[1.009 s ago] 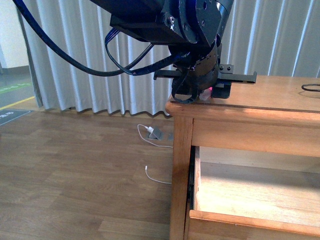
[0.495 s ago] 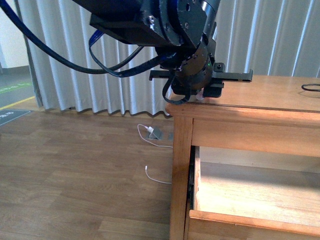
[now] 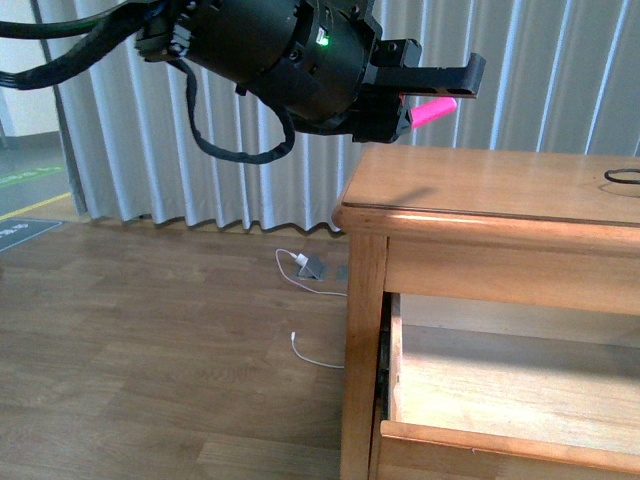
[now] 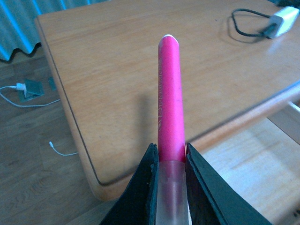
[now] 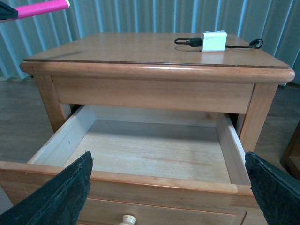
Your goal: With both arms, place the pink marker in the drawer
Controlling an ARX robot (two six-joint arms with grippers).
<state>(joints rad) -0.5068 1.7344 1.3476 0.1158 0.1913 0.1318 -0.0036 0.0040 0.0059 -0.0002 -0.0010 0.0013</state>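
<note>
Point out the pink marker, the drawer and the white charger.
pink marker (image 4: 169,93): left wrist view, middle of its barrel.
drawer (image 5: 150,150): right wrist view, bare floor inside.
charger (image 5: 214,41): right wrist view, its white body.

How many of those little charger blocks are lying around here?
2. One white charger block sits on the dresser top with a black cable; a greyish one lies on the floor near the curtain. More could be hidden out of view.
</note>
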